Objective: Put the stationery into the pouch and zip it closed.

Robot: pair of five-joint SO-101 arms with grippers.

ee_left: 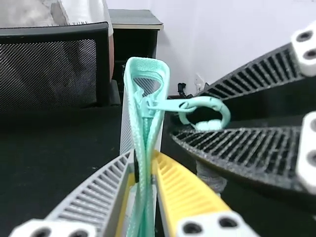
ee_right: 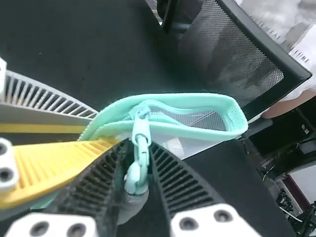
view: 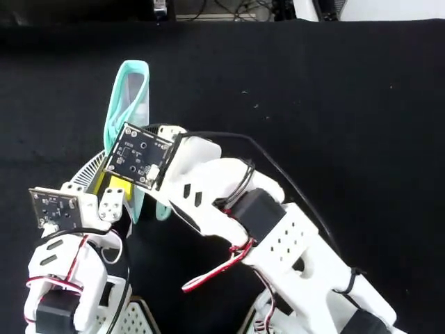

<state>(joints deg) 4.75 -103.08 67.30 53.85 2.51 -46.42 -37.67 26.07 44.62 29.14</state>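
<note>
**Pouch held by both grippers, mouth part open**

The left gripper has its grey and yellow jaws closed narrow on the near end of the teal pouch, which stands on edge over the black table. The right gripper has its black jaws pinched on the zipper pull. Beyond the pull, the pouch mouth gapes. Something pale lies inside, but what it is cannot be told.
</note>
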